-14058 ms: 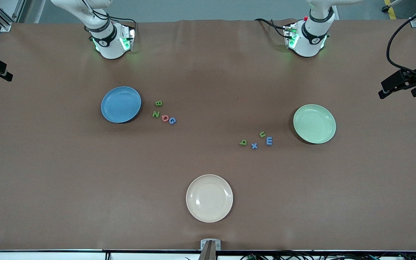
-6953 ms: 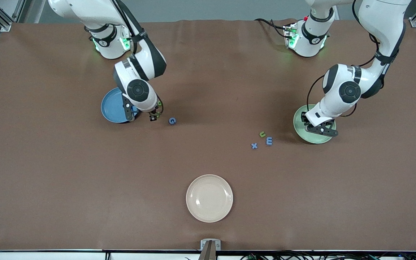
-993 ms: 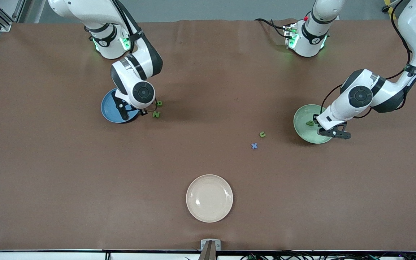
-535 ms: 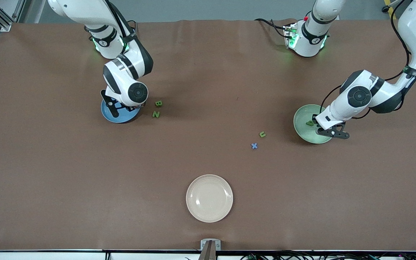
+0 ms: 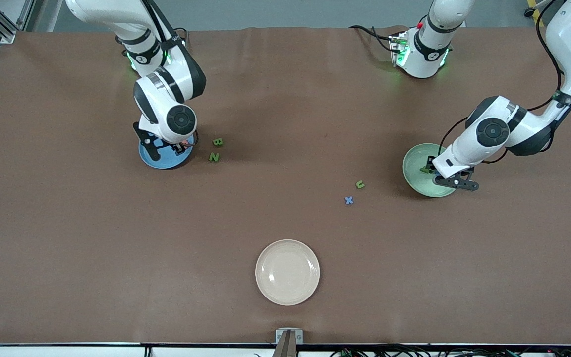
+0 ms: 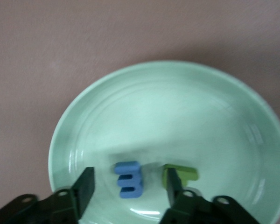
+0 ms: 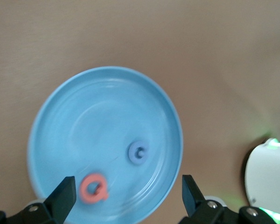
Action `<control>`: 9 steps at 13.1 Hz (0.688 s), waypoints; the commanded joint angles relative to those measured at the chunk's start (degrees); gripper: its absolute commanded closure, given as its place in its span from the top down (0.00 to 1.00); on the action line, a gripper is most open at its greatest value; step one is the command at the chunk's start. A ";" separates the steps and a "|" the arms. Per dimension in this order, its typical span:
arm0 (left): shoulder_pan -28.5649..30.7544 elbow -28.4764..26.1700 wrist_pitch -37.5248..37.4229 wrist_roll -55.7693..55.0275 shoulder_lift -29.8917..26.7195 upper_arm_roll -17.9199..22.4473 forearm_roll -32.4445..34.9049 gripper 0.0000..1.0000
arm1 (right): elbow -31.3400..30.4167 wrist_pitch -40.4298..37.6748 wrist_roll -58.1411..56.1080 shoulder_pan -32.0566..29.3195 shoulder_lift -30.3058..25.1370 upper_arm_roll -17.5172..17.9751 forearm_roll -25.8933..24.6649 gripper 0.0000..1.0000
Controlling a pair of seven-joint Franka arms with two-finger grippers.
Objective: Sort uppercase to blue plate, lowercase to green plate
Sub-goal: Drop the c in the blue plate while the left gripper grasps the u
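On the blue plate (image 7: 60,98) I count two capitals down, the pinkish-red Q (image 7: 94,189) and the blue G (image 7: 138,152); my right gripper (image 7: 126,198) hangs over that plate with its jaws spread wide and nothing between them. The green B (image 5: 217,142) and green Z (image 5: 214,156) lie on the table just beside the blue plate, toward the left arm's end; those are left to move. In the green plate (image 6: 177,93) sit the blue m (image 6: 129,179) and a green letter (image 6: 181,175); my left gripper (image 6: 128,191) straddles the m, jaws apart, not gripping it. The green u (image 5: 360,184) and blue x (image 5: 349,200) wait on the table; I judge us halfway.
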 commanded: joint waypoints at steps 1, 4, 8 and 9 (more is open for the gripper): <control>-1.86 1.50 -0.17 -6.74 -0.01 -3.54 0.31 1.00 | -1.47 4.94 -0.41 -1.05 -2.50 0.74 3.57 1.00; -11.42 5.28 -0.34 -17.03 0.35 -3.11 -3.36 1.00 | 0.63 5.84 -0.84 -1.13 -2.50 0.74 6.55 1.00; -26.80 14.06 -0.43 -35.38 4.47 3.55 -6.10 1.00 | 3.45 5.84 -8.46 -1.13 -2.50 0.83 9.97 1.00; -31.01 16.17 -0.34 -40.74 5.17 5.75 -6.10 1.00 | 3.80 5.84 -12.23 -1.22 -2.59 0.74 11.29 1.00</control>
